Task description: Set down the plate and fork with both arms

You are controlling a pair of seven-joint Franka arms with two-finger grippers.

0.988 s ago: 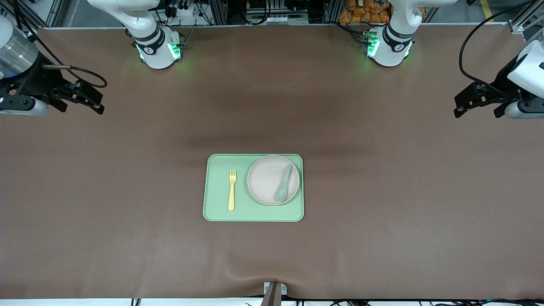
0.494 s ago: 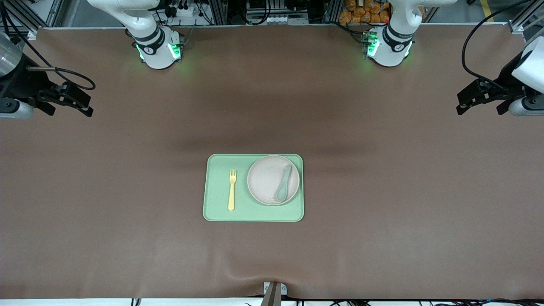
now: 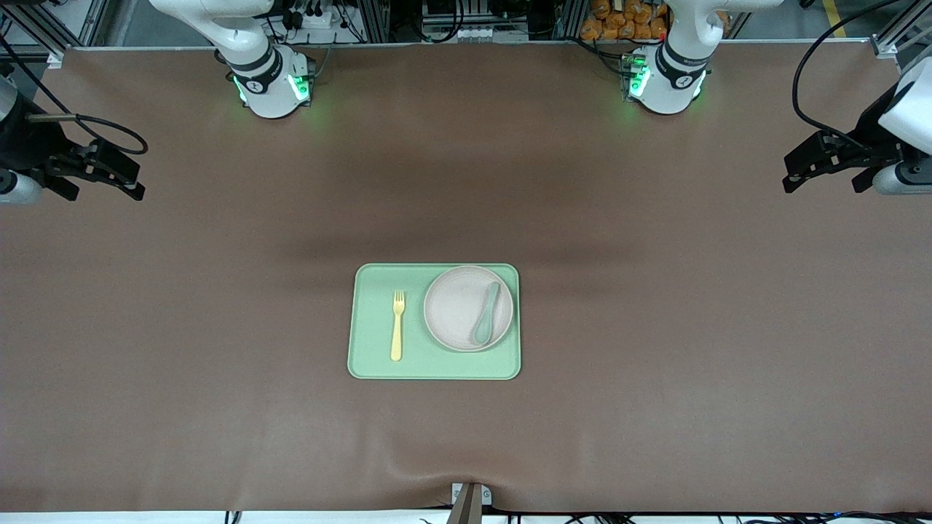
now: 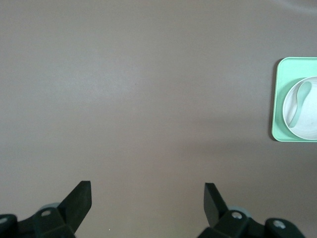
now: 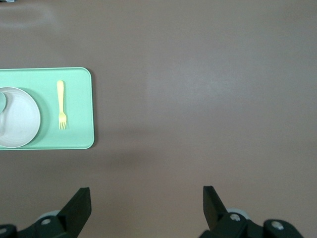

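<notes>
Front view: plate (image 3: 467, 308) and fork (image 3: 397, 325) both lie on the green tray (image 3: 371, 364) mid-surface, fork flat beside the plate toward the right arm's end, grey-green spoon (image 3: 486, 314) resting in the plate. Left hand (image 3: 821, 166) hangs over the surface's left-arm end, fingers apart, empty. Right hand (image 3: 109, 169) hangs over the right-arm end, fingers apart, empty. Both are well apart from the tray. Judgement: placing looks done, arms parked. If more is wanted, next move would be a long reach back to the tray.
</notes>
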